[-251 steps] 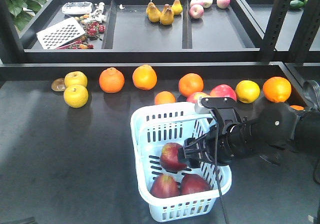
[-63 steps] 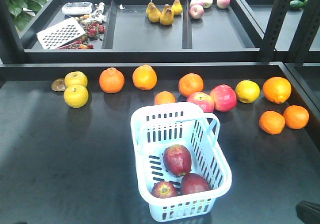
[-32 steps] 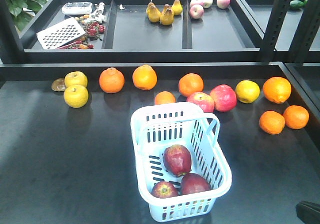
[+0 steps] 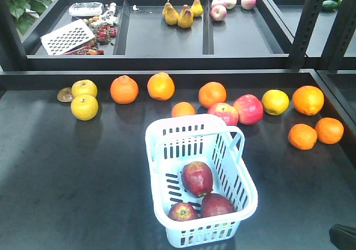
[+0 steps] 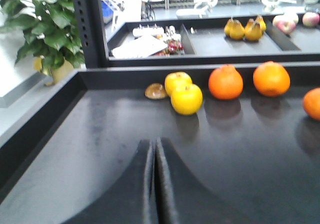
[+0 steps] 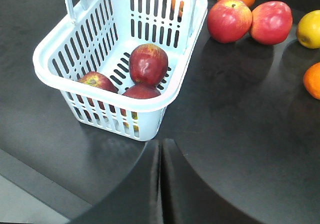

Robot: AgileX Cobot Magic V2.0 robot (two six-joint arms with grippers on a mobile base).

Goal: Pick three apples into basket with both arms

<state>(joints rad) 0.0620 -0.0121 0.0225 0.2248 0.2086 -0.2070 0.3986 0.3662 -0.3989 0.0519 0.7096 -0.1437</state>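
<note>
Apples [image 4: 197, 179], all three, sit inside the basket [image 4: 161, 144], just ahead of the empty, pinched-together right gripper [image 6: 160, 184]; the left gripper [image 5: 154, 184], clenched too, is far off.

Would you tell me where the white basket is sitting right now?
In the front view, the basket sits near the front edge of the black table, just right of centre, holding three dark red apples, with two pinkish-red apples behind it.
</note>
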